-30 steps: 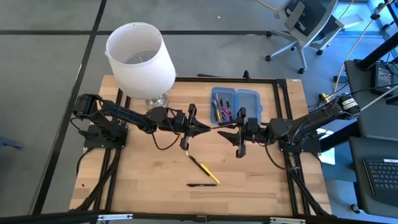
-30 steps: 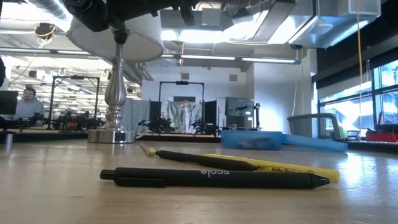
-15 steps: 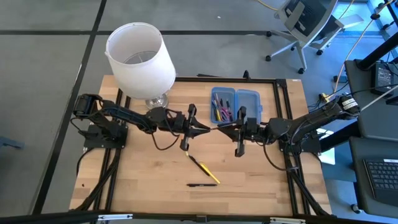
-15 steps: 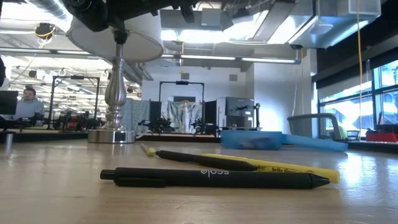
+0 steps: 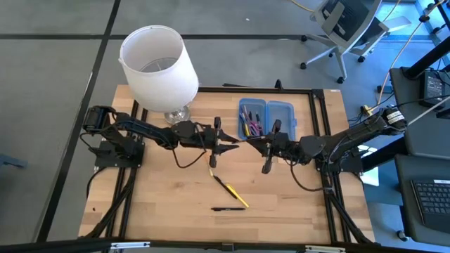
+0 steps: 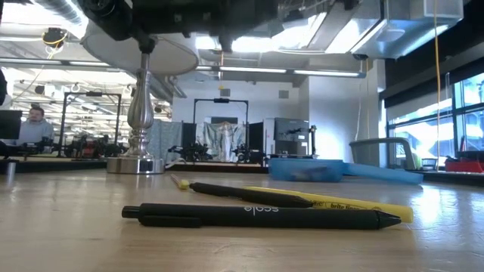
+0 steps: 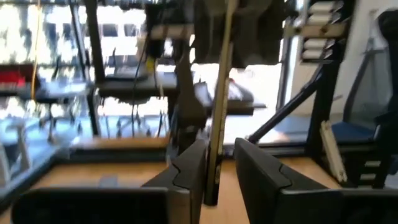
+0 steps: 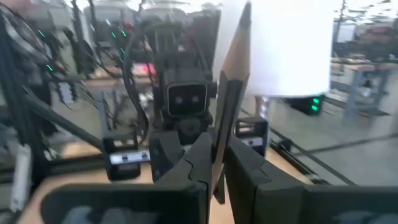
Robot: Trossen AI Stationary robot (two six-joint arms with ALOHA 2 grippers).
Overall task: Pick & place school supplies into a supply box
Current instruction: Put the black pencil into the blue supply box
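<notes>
A thin tan pencil (image 5: 242,143) hangs above the table's middle, between my two grippers. My right gripper (image 5: 254,145) is shut on it and comes in from the table's right. My left gripper (image 5: 230,144) faces it from the left. Its fingers (image 7: 186,177) stand apart on either side of the pencil's dark end (image 7: 212,180). The blue supply box (image 5: 266,118) lies open at the far side with several pens in its left half. A black pen (image 5: 228,209), a yellow one (image 5: 238,197) and a dark one (image 5: 221,181) lie on the wood near the front. My right gripper pinches the pencil (image 8: 219,155) between its two fingers, coming in level from the table's right. The pencil runs on past the fingertips toward my left gripper and is clear of the table. My left gripper: I cannot tell whether a finger touches the pencil between them.
A lamp with a white shade (image 5: 157,65) and a metal foot (image 6: 136,162) stands at the far left. A black frame (image 5: 320,140) borders the table. Bare wood lies at the near left and near right. The low view shows the box (image 6: 306,169) behind the pens (image 6: 257,217).
My right gripper has crept toward the left gripper, rolled its wrist and shut on the pencil. Both grippers are still about level. The pencil stays in the air between them, and the pens on the table have not moved.
</notes>
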